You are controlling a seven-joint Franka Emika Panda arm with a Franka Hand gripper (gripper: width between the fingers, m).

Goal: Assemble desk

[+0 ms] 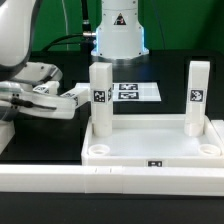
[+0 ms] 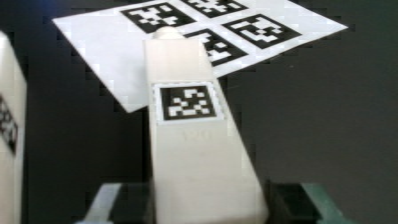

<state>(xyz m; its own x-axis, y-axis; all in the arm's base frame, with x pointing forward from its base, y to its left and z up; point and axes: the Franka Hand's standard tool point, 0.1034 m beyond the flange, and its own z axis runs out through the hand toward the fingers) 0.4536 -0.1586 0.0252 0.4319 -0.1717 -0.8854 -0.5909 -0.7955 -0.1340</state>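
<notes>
Nearest the camera in the exterior view, one long white border rail point(image 1: 60, 182) runs across the front, cut off at both edges of the picture. Just behind it lies the single desk top point(image 1: 150, 153), a white tray with a raised rim and a small tag on its front wall. Two round corner sockets show on its near side, one point(image 1: 98, 149) toward the exterior view's left and one point(image 1: 207, 150) toward the right.

From the exterior view's left, the gripper point(image 1: 86, 101) reaches in level, its tips short of the first of two upright legs. This leg point(image 1: 100, 85) stands at a far corner of the tray and shows tags on two faces. In the wrist view a third leg is between the two fingers point(image 2: 103, 205). They grip it.

Behind, the marker board point(image 1: 138, 92) lies flat on the dark table. The wrist view shows four of its tags, some cropped or hidden by the leg.

The second leg point(image 1: 197, 95) stands at the other far corner, with one tag on it.
</notes>
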